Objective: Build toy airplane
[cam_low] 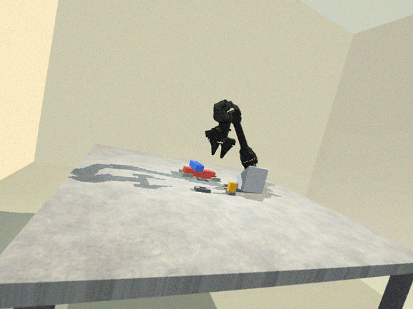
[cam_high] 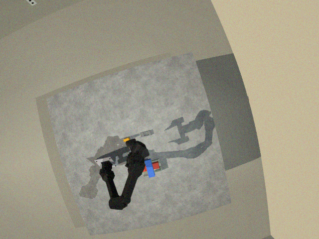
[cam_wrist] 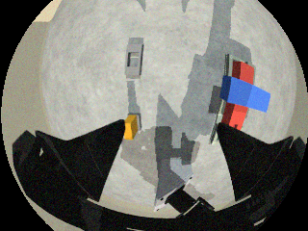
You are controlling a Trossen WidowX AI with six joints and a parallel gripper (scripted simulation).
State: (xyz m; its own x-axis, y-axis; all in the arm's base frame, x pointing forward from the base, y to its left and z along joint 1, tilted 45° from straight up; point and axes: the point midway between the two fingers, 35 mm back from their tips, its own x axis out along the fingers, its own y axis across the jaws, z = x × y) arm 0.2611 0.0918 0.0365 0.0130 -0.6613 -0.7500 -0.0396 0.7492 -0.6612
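Observation:
The red fuselage [cam_high: 156, 165] [cam_low: 208, 174] [cam_wrist: 243, 71] lies in the pale jig [cam_low: 217, 180] [cam_wrist: 215, 129]. The blue wing [cam_high: 149, 168] [cam_low: 196, 166] [cam_wrist: 245, 92] lies across the top of the fuselage; its tab is hidden. The orange tail fin [cam_high: 126, 139] [cam_low: 232, 186] [cam_wrist: 130, 127] stands in a small dark holder, apart from the fuselage. My gripper [cam_low: 216, 155] [cam_wrist: 173, 126] is open and empty, high above the table. In the wrist view the tail fin is by the left fingertip and the jig by the right one.
A grey slotted block [cam_high: 146, 133] [cam_low: 202, 188] [cam_wrist: 134, 59] lies near the tail fin, its slot empty. A pale grey block [cam_low: 255, 179] stands at the arm's base, beyond the tail fin from the slotted block. The arm's shadows cross the table [cam_high: 110, 102] [cam_low: 193, 233].

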